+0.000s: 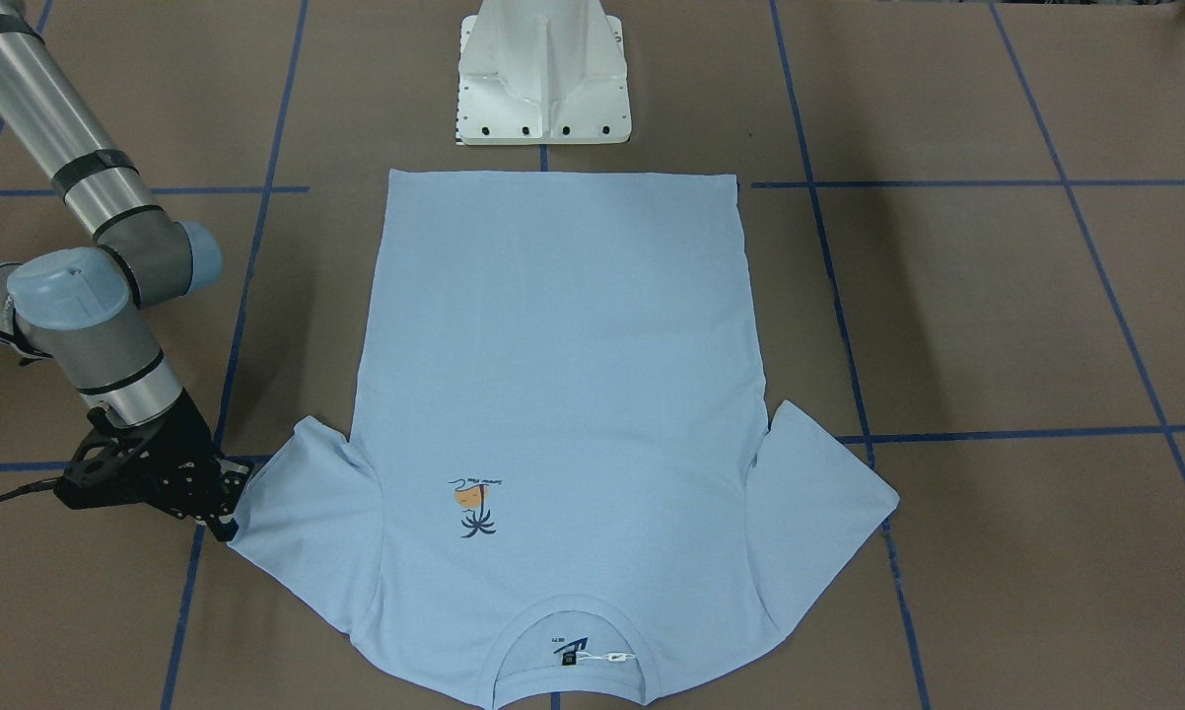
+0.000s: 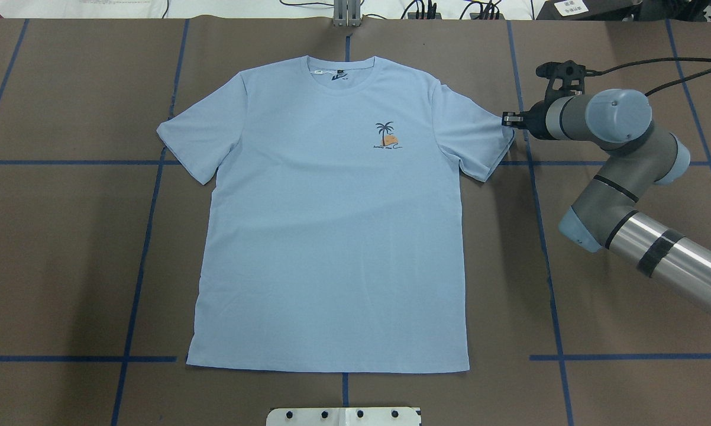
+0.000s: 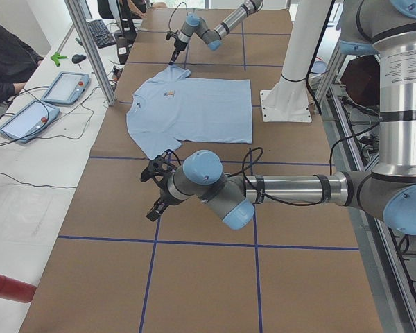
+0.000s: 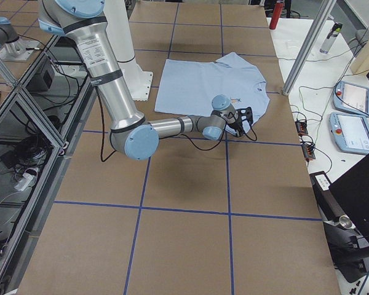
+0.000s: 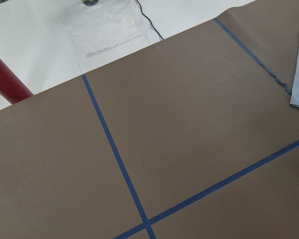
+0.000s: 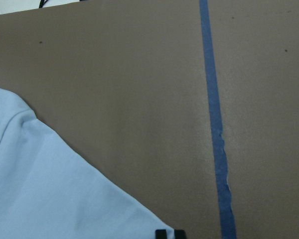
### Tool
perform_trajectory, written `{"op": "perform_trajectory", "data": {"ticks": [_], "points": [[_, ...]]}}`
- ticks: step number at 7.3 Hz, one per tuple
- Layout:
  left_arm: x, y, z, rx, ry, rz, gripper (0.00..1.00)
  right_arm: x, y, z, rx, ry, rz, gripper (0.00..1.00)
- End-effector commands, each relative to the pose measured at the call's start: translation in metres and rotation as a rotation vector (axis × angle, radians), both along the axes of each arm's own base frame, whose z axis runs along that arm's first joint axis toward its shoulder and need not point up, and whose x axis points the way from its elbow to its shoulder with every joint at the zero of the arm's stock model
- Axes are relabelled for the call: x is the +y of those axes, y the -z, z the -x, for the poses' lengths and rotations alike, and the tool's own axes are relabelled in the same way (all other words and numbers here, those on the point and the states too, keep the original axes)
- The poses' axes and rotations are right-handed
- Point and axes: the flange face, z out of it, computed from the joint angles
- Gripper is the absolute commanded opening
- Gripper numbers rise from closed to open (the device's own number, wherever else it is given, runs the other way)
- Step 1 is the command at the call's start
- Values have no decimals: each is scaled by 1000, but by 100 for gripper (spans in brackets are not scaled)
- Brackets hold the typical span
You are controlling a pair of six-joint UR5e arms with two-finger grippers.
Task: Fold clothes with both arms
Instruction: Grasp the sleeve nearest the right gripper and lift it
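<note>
The light blue T-shirt (image 2: 332,236) lies flat and face up on the brown table, with its collar away from the robot and its palm print (image 2: 385,136) on the chest. My right gripper (image 2: 504,120) lies low at the outer hem of the shirt's sleeve (image 2: 480,139). In the right wrist view its two tips (image 6: 170,234) stand close together at the sleeve's edge (image 6: 50,189), shut on the hem. My left gripper (image 3: 154,205) shows only in the exterior left view, over bare table short of the other sleeve (image 3: 159,147). I cannot tell whether it is open or shut.
The white pedestal base (image 1: 543,79) stands just behind the shirt's bottom hem. Blue tape lines (image 2: 539,236) cross the table. A red cylinder (image 5: 5,74) and tablets (image 3: 62,87) lie on the white side bench beyond the table's far edge.
</note>
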Motion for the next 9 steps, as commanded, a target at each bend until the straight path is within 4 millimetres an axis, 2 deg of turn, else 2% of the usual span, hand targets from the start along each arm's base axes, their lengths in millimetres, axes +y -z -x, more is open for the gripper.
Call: {"op": "perform_trajectory", "data": {"ticks": [1, 2, 4, 5, 6, 8, 9], "points": [[0, 0, 0, 0, 0, 0, 100, -12, 80, 6, 80, -53, 56, 0], [0, -1, 0, 0, 0, 1, 100, -9, 117, 38, 113, -100, 98, 0], [0, -1, 0, 1, 1, 3, 100, 13, 193, 126, 125, -259, 167, 0], [0, 0, 0, 2, 0, 1, 100, 9, 215, 169, 115, -339, 195, 0], [0, -1, 0, 1, 1, 3, 100, -1, 220, 190, 130, -363, 213, 0], [0, 0, 0, 2, 0, 1, 100, -4, 217, 194, 131, -373, 224, 0], [0, -1, 0, 1, 1, 3, 100, -10, 231, 199, 87, -414, 257, 0]]}}
